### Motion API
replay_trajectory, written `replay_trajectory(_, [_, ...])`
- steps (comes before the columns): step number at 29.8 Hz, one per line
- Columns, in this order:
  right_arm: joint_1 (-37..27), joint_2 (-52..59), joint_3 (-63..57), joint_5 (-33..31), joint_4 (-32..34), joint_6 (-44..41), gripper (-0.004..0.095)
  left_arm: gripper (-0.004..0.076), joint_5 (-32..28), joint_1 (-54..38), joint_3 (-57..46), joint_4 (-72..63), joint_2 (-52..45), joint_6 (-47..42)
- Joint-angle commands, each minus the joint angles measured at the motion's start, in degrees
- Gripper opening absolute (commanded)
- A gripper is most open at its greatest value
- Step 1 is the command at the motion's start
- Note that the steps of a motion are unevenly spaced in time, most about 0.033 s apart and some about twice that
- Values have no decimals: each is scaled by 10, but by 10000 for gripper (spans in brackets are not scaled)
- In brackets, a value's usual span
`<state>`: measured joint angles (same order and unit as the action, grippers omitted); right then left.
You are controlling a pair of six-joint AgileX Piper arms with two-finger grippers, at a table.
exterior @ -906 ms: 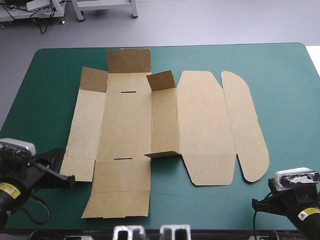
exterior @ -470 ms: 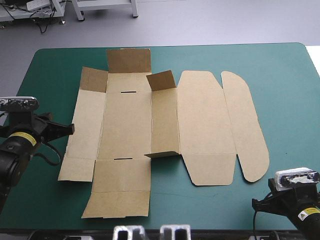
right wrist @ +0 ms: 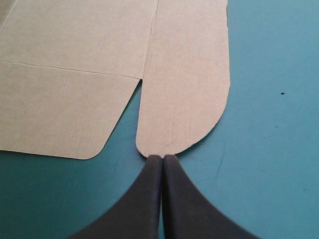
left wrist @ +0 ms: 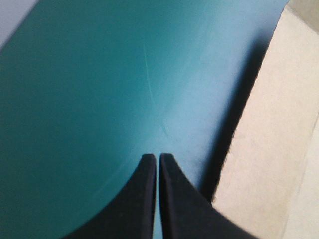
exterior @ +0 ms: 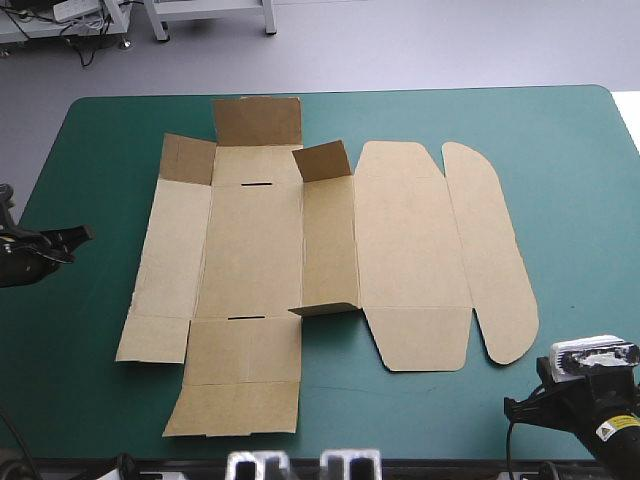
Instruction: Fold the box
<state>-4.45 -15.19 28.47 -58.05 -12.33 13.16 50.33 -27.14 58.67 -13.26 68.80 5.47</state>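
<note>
Box (exterior: 255, 250) mostly flat on surface (exterior: 560, 130), few flaps up, nearly all folding to do; left gripper (left wrist: 154, 158) & right gripper (right wrist: 162, 158) both closed, holding nothing.

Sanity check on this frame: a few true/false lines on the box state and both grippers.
1. The box lies mostly flat on the table. True.
2. The left gripper grips the box's left edge. False: it is shut on nothing, over bare table beside the box.
3. The right gripper is shut. True.
4. The rounded flap is at the box's left end. False: it is at the right end, just ahead of the right gripper.
5. The far flap stands raised. True.
</note>
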Motion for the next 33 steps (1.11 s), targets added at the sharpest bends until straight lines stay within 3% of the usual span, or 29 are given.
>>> replay_trajectory(1, [0,-6,14,34,-4,3,-13,15,54,-74,20,-183,30,134])
replay_trajectory(8, [0,-6,14,34,-4,3,-13,13,117,-92,20,-367,82,342])
replay_trajectory(16, [0,-6,14,34,-4,3,-13,43,114,-91,20,-333,91,349])
replay_trajectory(18, [0,-6,14,34,-4,3,-13,104,117,-90,20,-307,92,349])
replay_trajectory(20, [0,-6,14,34,-4,3,-13,214,117,-84,20,-287,94,349])
replay_trajectory(24, [0,-6,14,34,-4,3,-13,536,116,-68,19,-263,113,342])
replay_trajectory(26, [0,-6,14,34,-4,3,-13,636,118,-59,18,-262,124,324])
replay_trajectory(33, [0,-6,14,34,-4,3,-13,615,164,-38,18,-290,185,318])
